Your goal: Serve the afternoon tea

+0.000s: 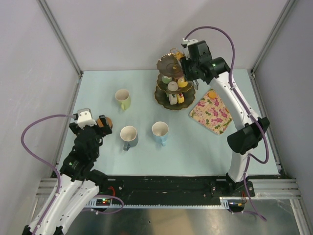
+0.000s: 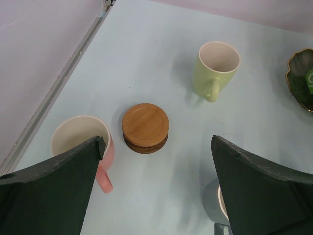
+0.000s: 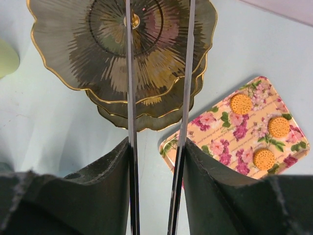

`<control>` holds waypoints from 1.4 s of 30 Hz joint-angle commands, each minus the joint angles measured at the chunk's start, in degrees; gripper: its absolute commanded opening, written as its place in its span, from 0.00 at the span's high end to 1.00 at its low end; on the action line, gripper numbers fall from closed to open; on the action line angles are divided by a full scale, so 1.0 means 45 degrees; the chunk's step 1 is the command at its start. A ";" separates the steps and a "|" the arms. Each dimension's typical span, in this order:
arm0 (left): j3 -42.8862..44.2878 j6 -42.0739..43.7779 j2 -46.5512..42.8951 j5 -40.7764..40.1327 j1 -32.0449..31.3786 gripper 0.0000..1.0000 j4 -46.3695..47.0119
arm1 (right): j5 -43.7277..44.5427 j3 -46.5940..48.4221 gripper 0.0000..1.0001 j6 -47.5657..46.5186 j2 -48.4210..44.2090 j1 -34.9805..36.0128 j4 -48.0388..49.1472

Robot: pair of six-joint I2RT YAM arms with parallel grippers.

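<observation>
While your left claw (image 2: 156, 142) hangs released over the coasters (image 2: 145, 125) and pink mug (image 2: 78, 136) by the table's (image 1: 146, 161) left edge, three mugs (image 1: 129, 136) stand mid-table. Your right claw (image 3: 156, 147) pinches tongs (image 3: 130, 98) above the stand (image 3: 98, 54) near the far edge, cakes (image 1: 182, 83) on its lower tiers.

— Where do you look from?
— One camera sits high behind my bases, facing down on the whole table (image 1: 146, 156). My left wrist looks low and close, slanting toward the yellow-green mug (image 2: 217, 68). My right wrist looks along the tongs (image 3: 131, 98), close above the stand (image 3: 73, 54).
— Any overlap?
— The top view holds both; my left also catches the stand's rim.
</observation>
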 commanded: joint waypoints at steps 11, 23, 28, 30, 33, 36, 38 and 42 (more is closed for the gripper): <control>-0.0076 0.0197 -0.0095 -0.0151 -0.0079 0.02 0.0353 | -0.0108 -0.0742 0.48 -0.0220 -0.0492 -0.0109 0.0766; -0.0075 0.0178 -0.0052 -0.0114 -0.0075 0.02 0.0350 | 0.0481 -0.1972 0.42 -0.0476 -0.2505 -0.0428 0.1183; -0.0074 0.0178 0.0003 -0.0083 -0.0080 0.02 0.0344 | -0.0095 -0.3247 0.41 -0.0323 -0.3791 -0.1017 0.1718; -0.0074 0.0173 0.0025 -0.0059 -0.0076 0.02 0.0337 | -0.0160 -0.3843 0.41 -0.0179 -0.4282 -0.1307 0.1922; -0.0074 0.0162 0.0053 -0.0052 -0.0075 0.02 0.0340 | 0.0105 -0.4792 0.45 0.0294 -0.4942 -0.1902 0.2002; -0.0074 0.0159 0.0056 -0.0068 -0.0090 0.02 0.0343 | 0.0299 -0.5706 0.49 0.0778 -0.5457 -0.2631 0.1929; -0.0069 0.0158 0.0077 -0.0055 -0.0079 0.02 0.0347 | 0.0265 -0.6367 0.51 0.0853 -0.5836 -0.2863 0.2003; -0.0057 0.0158 0.0087 -0.0018 -0.0075 0.02 0.0349 | 0.0763 -0.7607 0.51 0.0853 -0.6314 -0.3132 0.2094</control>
